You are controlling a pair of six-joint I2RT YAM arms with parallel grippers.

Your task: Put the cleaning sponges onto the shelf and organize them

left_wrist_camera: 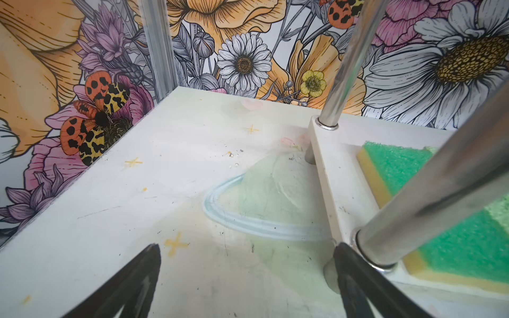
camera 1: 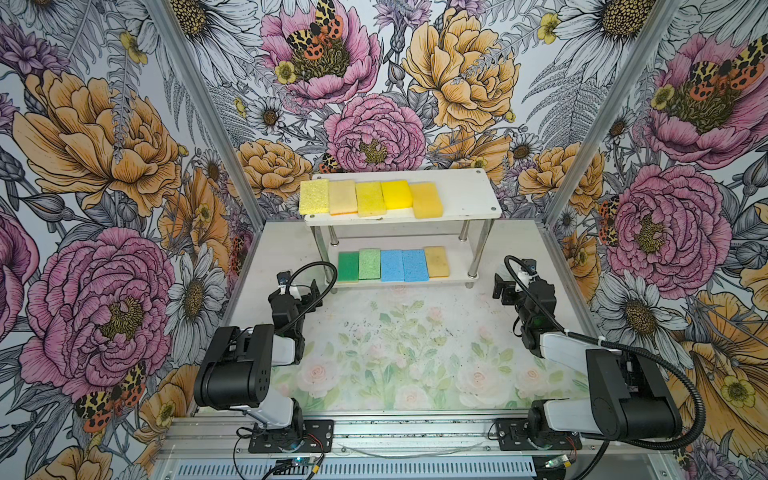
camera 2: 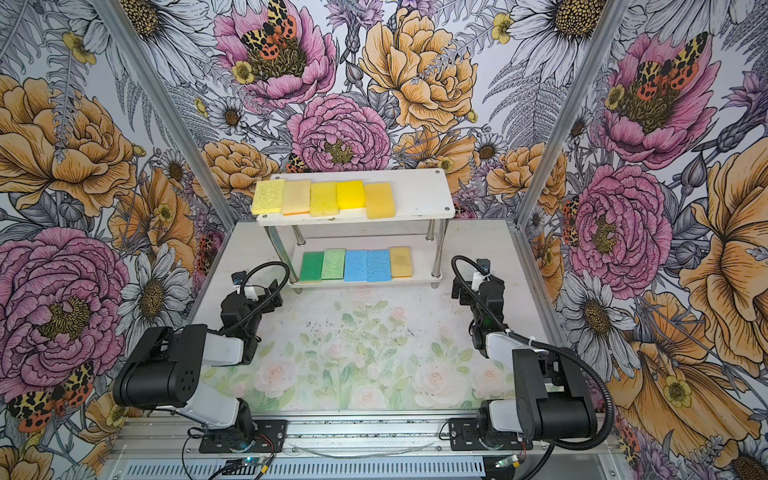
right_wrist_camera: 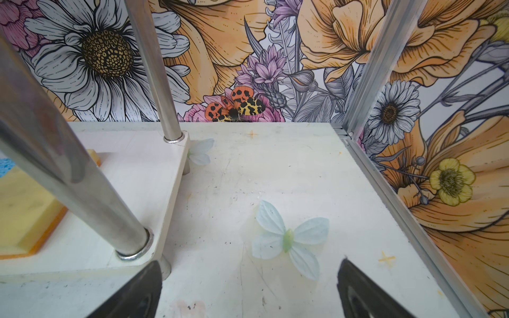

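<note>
The white two-tier shelf stands at the back of the table. Several yellow and tan sponges lie in a row on its top board. On the lower board lie a dark green sponge, a light green one, two blue ones and a tan one. My left gripper is open and empty beside the shelf's left front post. My right gripper is open and empty off the shelf's right front corner.
Shiny metal posts stand close to both grippers. Flowered walls with aluminium corner rails enclose the table on three sides. The floral table mat lies in front of the shelf between the arms.
</note>
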